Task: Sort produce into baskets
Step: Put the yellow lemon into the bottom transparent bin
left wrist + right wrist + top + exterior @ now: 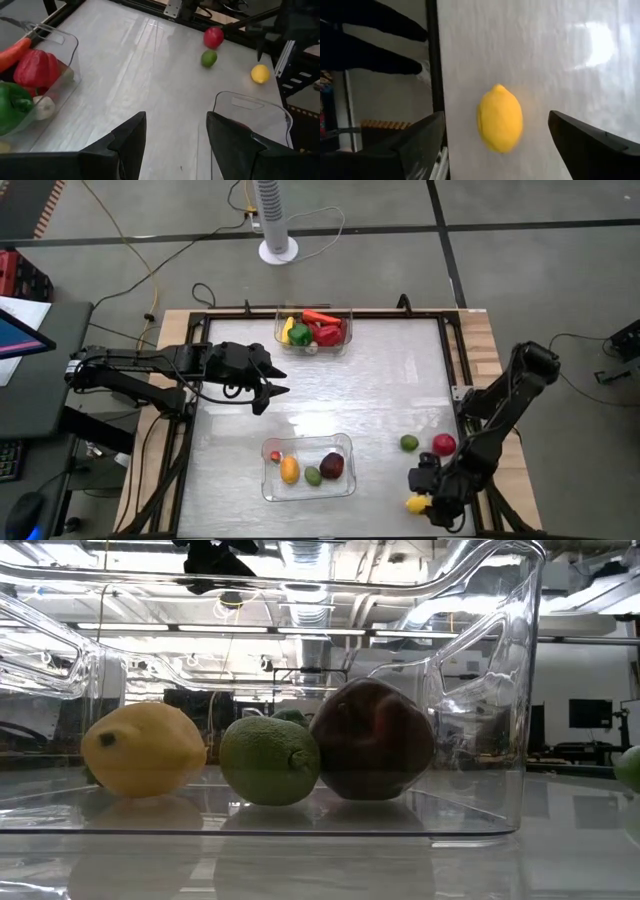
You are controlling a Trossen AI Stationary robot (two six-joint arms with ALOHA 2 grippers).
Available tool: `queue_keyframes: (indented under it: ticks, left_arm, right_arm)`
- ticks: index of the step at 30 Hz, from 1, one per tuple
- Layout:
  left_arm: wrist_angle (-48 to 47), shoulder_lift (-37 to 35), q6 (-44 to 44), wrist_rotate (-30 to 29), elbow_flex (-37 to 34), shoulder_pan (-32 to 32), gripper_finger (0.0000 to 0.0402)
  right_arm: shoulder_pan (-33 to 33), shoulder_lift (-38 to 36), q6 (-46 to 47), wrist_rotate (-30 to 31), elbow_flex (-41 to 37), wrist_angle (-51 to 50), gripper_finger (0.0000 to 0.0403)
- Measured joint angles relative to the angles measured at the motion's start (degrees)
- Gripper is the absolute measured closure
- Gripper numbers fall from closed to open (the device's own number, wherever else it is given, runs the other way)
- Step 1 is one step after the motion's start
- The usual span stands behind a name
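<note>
Right gripper (495, 145) over lemon (500, 125) at counter (380, 380) near-right edge, jaws spread wide, not touching it. Left gripper (175, 135) above counter centre-left, jaws apart, empty. Far basket (314, 330) holds red, green, orange pieces. Near basket (307, 467) holds four; low view alone shows maroon fruit (372, 740) touching lime (269, 760). I read no labels.
</note>
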Motion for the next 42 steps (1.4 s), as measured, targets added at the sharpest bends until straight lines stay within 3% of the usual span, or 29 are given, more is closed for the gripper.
queue_keyframes:
  ticks: [9,14,25,30,37,42]
  left_arm:
    - [-1.58,0.01,0.00,-0.04,0.00,0.00,0.0208]
    - [-3.14,0.02,-0.63,-0.02,0.00,0.00,0.0208]
    - [-3.50,0.02,-1.72,-0.16,0.00,0.00,0.0208]
    - [-3.41,0.02,-1.70,-1.27,0.00,0.02,0.0208]
    - [-3.14,0.02,-2.14,-1.43,0.00,0.00,0.0208]
    - [-2.10,0.02,-2.20,-2.18,0.00,0.02,0.0208]
  right_arm:
    - [1.57,6.86,0.01,0.44,-2.59,5.79,0.0049]
    - [2.85,11.99,0.24,-3.61,-2.59,4.47,0.0074]
    - [1.18,10.10,-2.59,-4.82,-2.48,1.52,0.0184]
    - [-2.78,7.34,-6.56,-3.34,-2.48,-1.62,0.0219]
    - [-15.26,1.91,-15.91,0.89,2.22,-11.68,0.0191]
    - [-25.71,0.89,-30.10,1.29,7.69,-9.11,0.0186]
